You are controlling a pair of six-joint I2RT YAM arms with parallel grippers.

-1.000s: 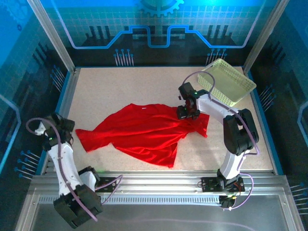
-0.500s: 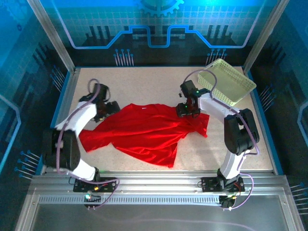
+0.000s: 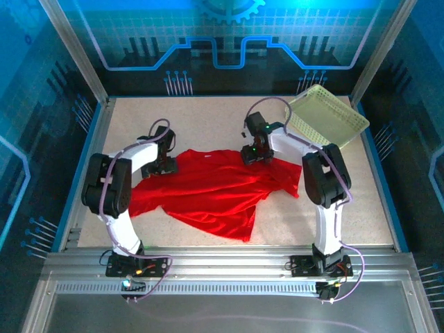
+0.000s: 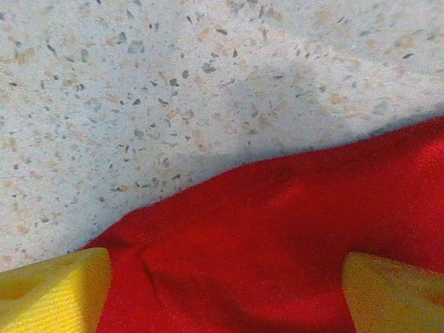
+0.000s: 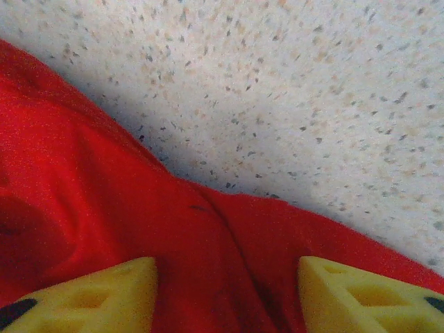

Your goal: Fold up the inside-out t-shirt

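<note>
The inside-out t-shirt (image 3: 208, 191) is bright red and lies rumpled across the middle of the table, a small white tag (image 3: 206, 158) near its far edge. My left gripper (image 3: 166, 166) stands over the shirt's far left edge. In the left wrist view its yellow fingertips (image 4: 52, 291) are wide apart, open, with red cloth (image 4: 277, 229) lying between them. My right gripper (image 3: 251, 154) hovers at the shirt's far right edge. It is open too (image 5: 225, 298), its yellow fingertips (image 5: 368, 295) straddling a crease in the cloth (image 5: 139, 208).
A pale yellow-green lattice basket (image 3: 333, 119) sits tilted at the back right corner, just behind the right arm. Speckled tabletop (image 3: 201, 125) lies bare beyond the shirt and along the near edge (image 3: 312, 222). Metal frame rails border the table.
The left arm swung from the near left side out to the shirt's far left edge. The right gripper shifted left along the shirt's far edge.
</note>
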